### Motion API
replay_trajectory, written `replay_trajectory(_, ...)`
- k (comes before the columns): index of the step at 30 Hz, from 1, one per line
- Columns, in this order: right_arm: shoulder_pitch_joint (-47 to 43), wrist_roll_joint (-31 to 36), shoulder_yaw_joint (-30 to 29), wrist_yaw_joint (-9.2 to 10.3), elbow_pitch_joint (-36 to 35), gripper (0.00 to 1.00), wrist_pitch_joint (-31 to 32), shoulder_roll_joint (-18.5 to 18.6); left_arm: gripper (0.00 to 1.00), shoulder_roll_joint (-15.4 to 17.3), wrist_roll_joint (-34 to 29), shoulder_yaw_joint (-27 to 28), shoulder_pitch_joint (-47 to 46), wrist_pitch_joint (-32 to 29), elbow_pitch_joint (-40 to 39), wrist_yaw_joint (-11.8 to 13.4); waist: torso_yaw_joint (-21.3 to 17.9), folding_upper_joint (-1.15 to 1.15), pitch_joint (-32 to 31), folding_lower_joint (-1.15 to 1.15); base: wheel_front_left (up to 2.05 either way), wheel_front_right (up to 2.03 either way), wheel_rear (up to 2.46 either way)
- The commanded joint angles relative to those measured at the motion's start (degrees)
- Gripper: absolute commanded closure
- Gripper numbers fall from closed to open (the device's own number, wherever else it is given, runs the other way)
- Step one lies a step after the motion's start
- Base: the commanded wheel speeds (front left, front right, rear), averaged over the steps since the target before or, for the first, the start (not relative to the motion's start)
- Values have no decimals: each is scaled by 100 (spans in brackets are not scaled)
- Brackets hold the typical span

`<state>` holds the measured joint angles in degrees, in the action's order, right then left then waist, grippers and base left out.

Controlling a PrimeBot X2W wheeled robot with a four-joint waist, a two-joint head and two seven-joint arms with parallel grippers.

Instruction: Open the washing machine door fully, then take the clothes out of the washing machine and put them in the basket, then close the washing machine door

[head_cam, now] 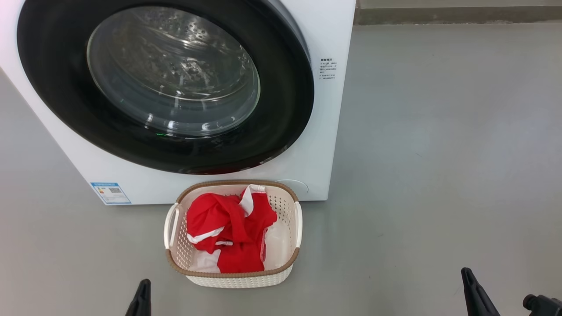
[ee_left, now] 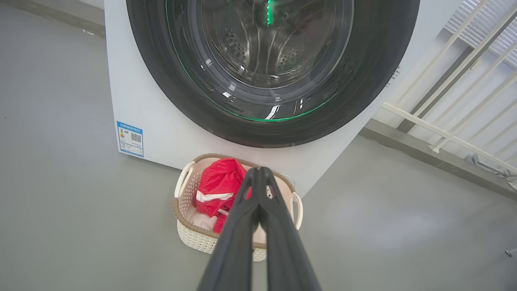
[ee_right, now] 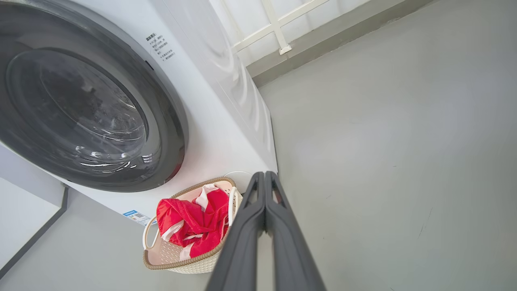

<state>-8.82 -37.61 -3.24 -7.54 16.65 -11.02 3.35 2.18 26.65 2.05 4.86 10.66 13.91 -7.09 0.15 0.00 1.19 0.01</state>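
We hold the left gripper [head_cam: 143, 287] and right gripper [head_cam: 466, 274] pinched shut and empty, the basket [head_cam: 246, 281] of clothes [head_cam: 228, 228] just ahead, nearer the left, the washing machine door [head_cam: 281, 109] seemingly closed beyond.

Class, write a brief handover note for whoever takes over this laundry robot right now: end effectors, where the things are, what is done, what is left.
Left end effector: shut, empty, on the robot's side of the basket.
Right end effector: shut, empty, off to the basket's right.
Clothes: red heap inside the basket, which stands on the floor right in front of the washing machine.
Washing machine door: looks closed; no red seen through its glass.
Done: clothes out and in the basket, door closed.
Left: seemingly nothing; perhaps check the door has latched.
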Motion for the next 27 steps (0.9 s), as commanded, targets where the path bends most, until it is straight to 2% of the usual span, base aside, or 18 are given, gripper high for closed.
replay_trajectory(1,253,-195,-39,1,-141,100,46,59,100,42,207,87,-210,-32,-113,-8,0,0,-2,-1,0,0,0)
replay_trajectory(27,563,-1507,-105,2,-171,100,465,38,100,49,1782,178,-432,-452,-82,-16,-4,0,-27,-1,0,0,0)
